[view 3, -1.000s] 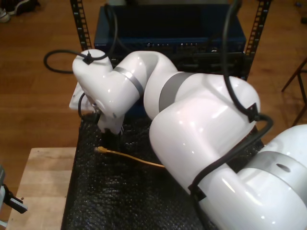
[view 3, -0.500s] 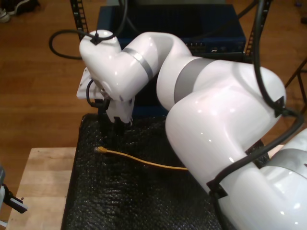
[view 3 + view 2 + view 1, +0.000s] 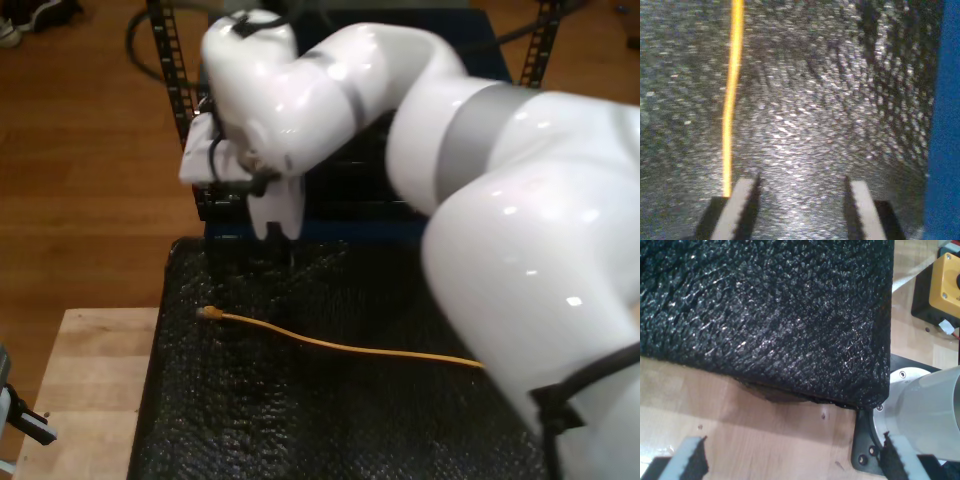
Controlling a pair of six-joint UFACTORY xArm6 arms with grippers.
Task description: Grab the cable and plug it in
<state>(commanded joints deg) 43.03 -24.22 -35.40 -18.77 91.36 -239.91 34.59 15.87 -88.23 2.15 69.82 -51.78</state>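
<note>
The yellow-orange cable (image 3: 340, 347) lies loose on the black mat (image 3: 250, 420), its small plug (image 3: 207, 313) toward the exterior view's left. My second gripper (image 3: 270, 248) hangs above the mat's far edge, behind the plug and apart from it. In the second wrist view my second gripper (image 3: 800, 210) is open with only mat between its fingers (image 3: 737, 210); the cable (image 3: 731, 100) runs past the outside of one finger. My first gripper (image 3: 790, 462) is open over bare wood, holding nothing, beside a corner of the mat (image 3: 765, 315).
A blue box (image 3: 350, 200) sits in a black rack (image 3: 170, 70) right behind the mat; its blue side (image 3: 942, 125) is close to my second gripper. A wooden table top (image 3: 90, 390) borders the mat. A yellow button box (image 3: 942, 285) and a grey arm base (image 3: 930, 410) stand by the mat's corner.
The big white arm has risen and swung back toward the rack, carrying my second gripper up and away from the plug. The cable has stayed put, with more of it showing.
</note>
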